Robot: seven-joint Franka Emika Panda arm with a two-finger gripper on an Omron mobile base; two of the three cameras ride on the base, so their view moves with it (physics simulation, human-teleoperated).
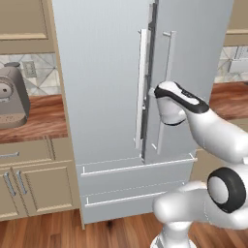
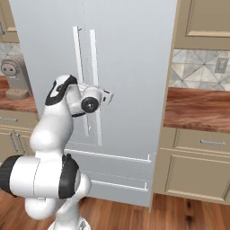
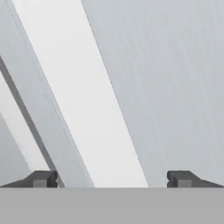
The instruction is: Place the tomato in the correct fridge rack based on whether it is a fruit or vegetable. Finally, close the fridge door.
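Coffee machine (image 1: 10,97) sits on tabletop (image 1: 41,118) at left. Fridge (image 1: 101,87) stands centre, right door slightly ajar, left door shut. End effector (image 3: 111,179) open, fingers (image 3: 41,179) straddling right door handle (image 3: 83,100), not clamped. Tomato's whereabouts: cannot tell.

This is a home kitchen. A tall grey fridge (image 1: 111,87) fills the frame's centre, flanked by beige cabinets (image 2: 197,166) and wooden tabletops (image 2: 197,108). A coffee machine (image 1: 12,97) sits at left, over plank flooring (image 1: 58,232).
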